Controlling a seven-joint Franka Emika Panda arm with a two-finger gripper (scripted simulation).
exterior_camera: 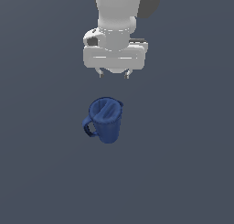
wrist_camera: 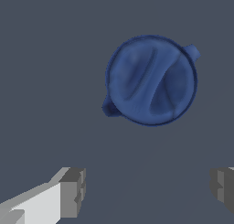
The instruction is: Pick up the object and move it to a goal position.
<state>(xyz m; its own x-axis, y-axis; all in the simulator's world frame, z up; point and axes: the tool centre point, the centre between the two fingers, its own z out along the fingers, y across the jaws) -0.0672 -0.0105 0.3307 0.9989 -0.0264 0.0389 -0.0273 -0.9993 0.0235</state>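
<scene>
Flat, even simulator light in both views, dim and grey-blue all over, with no glare anywhere. The white gripper (exterior_camera: 114,74) is the brightest thing, softly shaded on its underside, while the dark blue jug (exterior_camera: 105,120) shows only faint matte shading inside its rim and casts barely any shadow. Edges look slightly soft and low-resolution, no lens distortion

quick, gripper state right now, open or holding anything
Gripper: open and empty, fingers spread wide, apart from the upright dark blue plastic jug with a loop handle.
</scene>
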